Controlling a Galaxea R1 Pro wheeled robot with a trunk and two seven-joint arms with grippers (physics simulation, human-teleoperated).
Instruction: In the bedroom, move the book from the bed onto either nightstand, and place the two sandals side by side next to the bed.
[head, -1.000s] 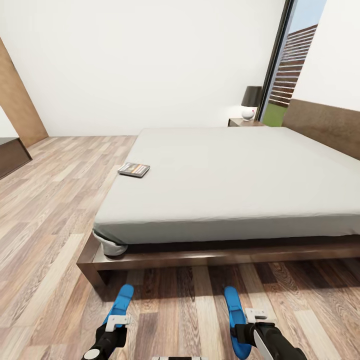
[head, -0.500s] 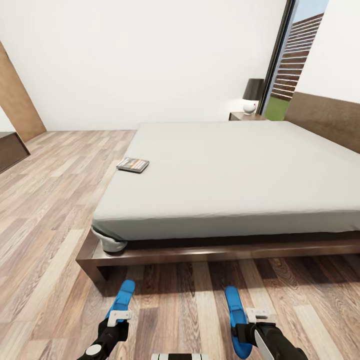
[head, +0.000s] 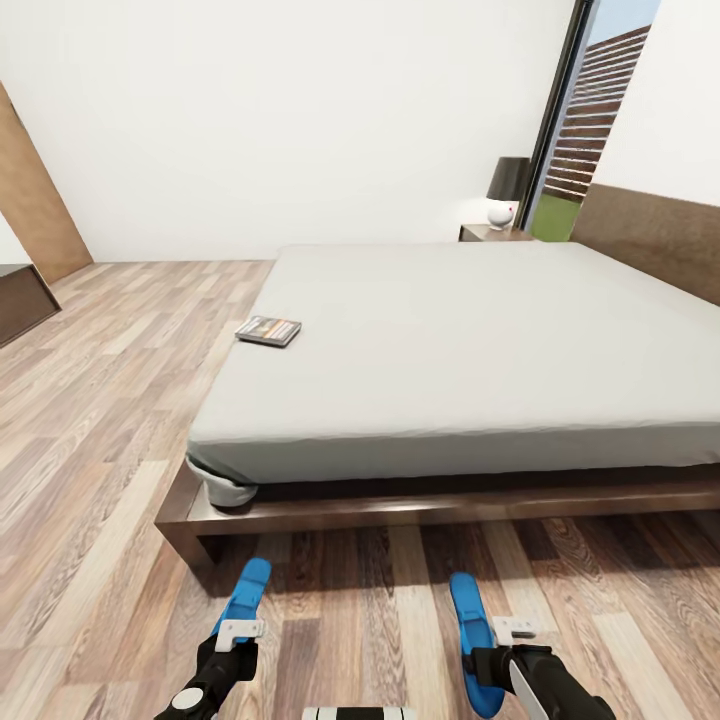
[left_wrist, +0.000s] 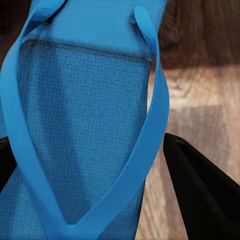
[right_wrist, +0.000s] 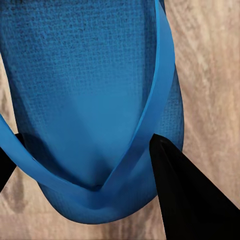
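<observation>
A: Status of the sandals?

B: Each is held. Left gripper (head: 232, 640) is clamped on the left sandal (head: 245, 598); right gripper (head: 505, 640) is clamped on the right sandal (head: 470, 640). In both wrist views a dark finger (left_wrist: 200, 195) sits against the sole edge. Both sandals point away from the bed frame (head: 400, 515), heels near its front edge, well apart from each other.

A: So side by side is not met?

B: My judgement: no, and neither is released. Whether the soles touch the floor (head: 90, 480) I cannot tell.

A: Arm pose?

B: Both arms low, wrists near the floor, fingers reaching forward.

A: Book?

B: The book (head: 268, 331) lies untouched on the mattress (head: 460, 350), near its left edge. A nightstand (head: 490, 233) with a lamp (head: 505, 190) stands at the far right corner.
</observation>
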